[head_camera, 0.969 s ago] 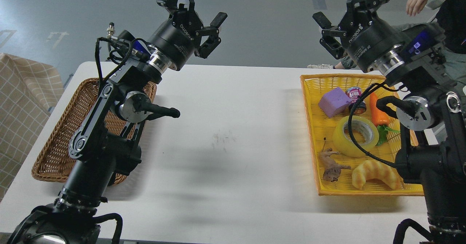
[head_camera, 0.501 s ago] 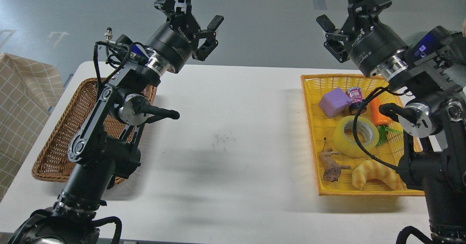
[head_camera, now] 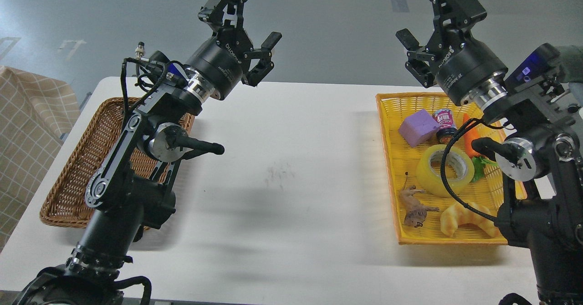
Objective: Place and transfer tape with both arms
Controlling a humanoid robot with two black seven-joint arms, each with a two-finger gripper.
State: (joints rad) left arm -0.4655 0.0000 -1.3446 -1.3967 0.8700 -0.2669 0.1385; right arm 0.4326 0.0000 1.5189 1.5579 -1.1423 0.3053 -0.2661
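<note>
The tape (head_camera: 436, 174), a translucent yellow roll with a grey-white core, lies flat in the yellow basket (head_camera: 389, 168) at the right of the table, partly crossed by my right arm's black cable. My left gripper (head_camera: 248, 13) is open and empty, held high over the table's far left edge. My right gripper (head_camera: 416, 11) is open and empty, held high beyond the basket's far end, well above the tape.
The yellow basket also holds a purple block (head_camera: 418, 127), a small can (head_camera: 445, 124), a toy carrot (head_camera: 473, 137), a brown toy animal (head_camera: 413, 207) and a croissant-shaped bread (head_camera: 464, 218). A brown wicker basket (head_camera: 77, 177) sits at the left under my left arm.
</note>
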